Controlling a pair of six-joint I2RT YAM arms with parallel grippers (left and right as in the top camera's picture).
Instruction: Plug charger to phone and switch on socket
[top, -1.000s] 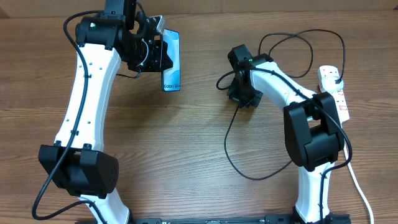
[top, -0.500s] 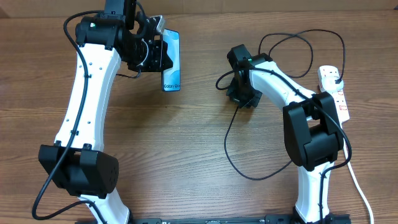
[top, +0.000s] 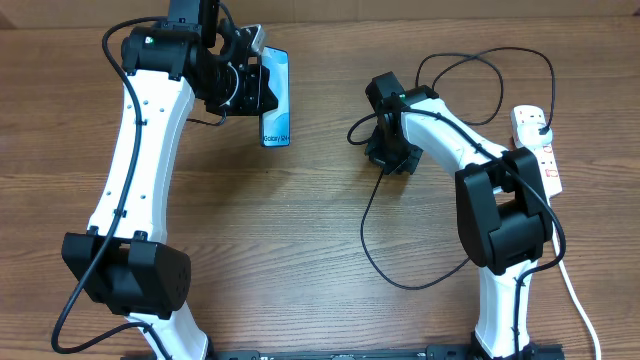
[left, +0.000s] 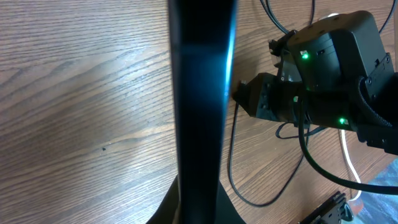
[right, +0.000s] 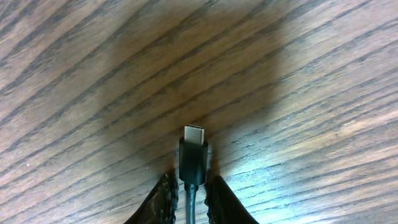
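Wood-grain brown table (top: 300, 250) fills the overhead view, and I see both white-and-black arms reaching in from the near edge. Just left of centre, my left jaws are pinching the phone (top: 276, 98) by its long edge; its blue-white screen faces up at the camera. At the centre right, my right jaws point down at the table and are closing on the charger (top: 365, 240), just behind its connector tip.

From the connector the thin black cable runs one way only. It drops toward me in a wide loop over bare wood and passes under the right arm. Another stretch loops past the far side of the right arm, toward the socket (top: 537, 145). That white strip lies at the right edge of the table, well apart from the phone. A black plug (top: 540, 122) sits at its far end, and a thick white cord (top: 575, 290) trails from it toward the near edge. Its red-marked switches are too small for me to read.

Open wood separates the phone and the connector, and nothing lies between them.

The left wrist view shows what the overhead cannot: the phone (left: 202, 93) edge-on, a dark upright bar with a blue sheen. Beyond it I see the right arm (left: 329, 81) with small green lights. The right wrist view alone shows the connector tip (right: 193, 149), its metal end clear of the two dark fingers (right: 163, 200) and pointing away, with its shadow on the wood below. I cannot tell whether it touches the table.
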